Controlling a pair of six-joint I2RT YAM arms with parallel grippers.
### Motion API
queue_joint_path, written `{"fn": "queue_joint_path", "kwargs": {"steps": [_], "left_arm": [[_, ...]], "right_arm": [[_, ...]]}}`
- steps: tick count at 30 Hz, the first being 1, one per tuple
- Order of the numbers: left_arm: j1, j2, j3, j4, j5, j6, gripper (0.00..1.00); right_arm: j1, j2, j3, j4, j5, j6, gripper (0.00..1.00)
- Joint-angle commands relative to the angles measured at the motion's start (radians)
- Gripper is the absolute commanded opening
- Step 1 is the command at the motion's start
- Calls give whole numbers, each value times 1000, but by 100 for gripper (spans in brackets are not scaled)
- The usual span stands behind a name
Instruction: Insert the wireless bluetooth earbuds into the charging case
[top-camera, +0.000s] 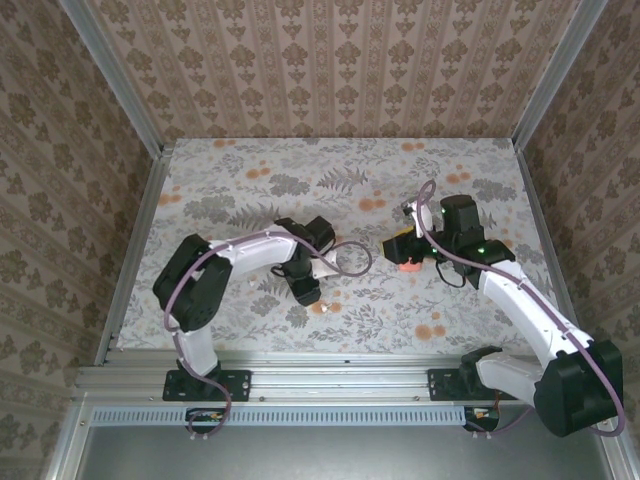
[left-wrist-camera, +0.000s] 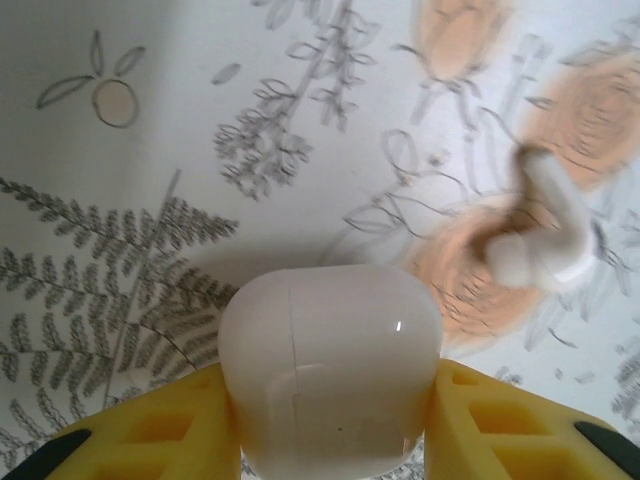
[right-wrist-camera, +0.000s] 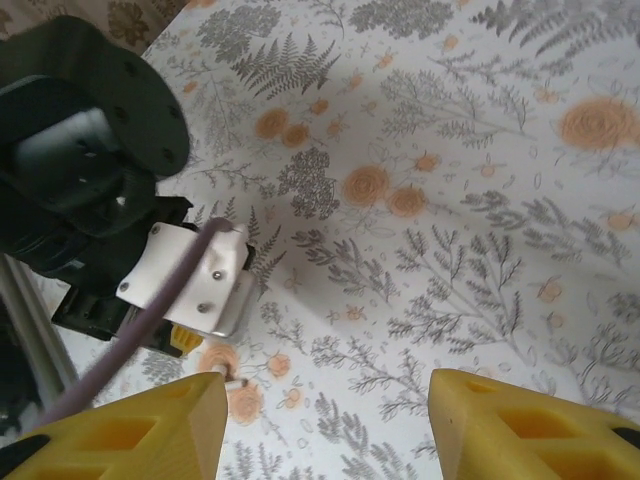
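A white charging case (left-wrist-camera: 330, 370), its lid closed, is clamped between the yellow fingers (left-wrist-camera: 150, 430) of my left gripper (left-wrist-camera: 330, 405). This gripper sits low over the cloth near the table's front middle (top-camera: 307, 292). A white earbud (left-wrist-camera: 545, 240) lies on an orange flower print just beyond and right of the case, apart from it; it shows as a small white spot (top-camera: 322, 308). My right gripper (right-wrist-camera: 328, 410) is open with nothing between its fingers, hovering to the right (top-camera: 405, 252). The earbud (right-wrist-camera: 228, 381) peeks out beside the right gripper's left finger.
The left arm's wrist and cable (right-wrist-camera: 190, 280) fill the left of the right wrist view. A small coral-orange thing (top-camera: 408, 267) shows under the right gripper; what it is I cannot tell. Patterned walls enclose the flowered tablecloth (top-camera: 340, 170).
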Motion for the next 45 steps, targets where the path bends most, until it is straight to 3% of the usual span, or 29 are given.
{"fn": "queue_joint_path", "kwargs": {"steps": [1,9,14,23,29,39,45], "left_arm": [[6,-98,-41,60,103,108,42],[50,-287,-175,245,196,184,41],[73,-379,-229,308,266,229,41],[73,-400,-238,316,290,258,40],[71,-402,-235,309,286,255,40],[70,-400,-234,307,279,251,39],[69,-390,-233,305,275,248,39]], "right_arm": [[5,28,2,-80,-57,152,57],[14,152,-7,-87,-168,336,54],[73,258,15,-69,-222,361,53],[218,466,108,45,-329,432,54],[261,557,146,126,-378,467,53],[263,577,166,138,-397,473,52],[258,539,171,47,-376,414,52]]}}
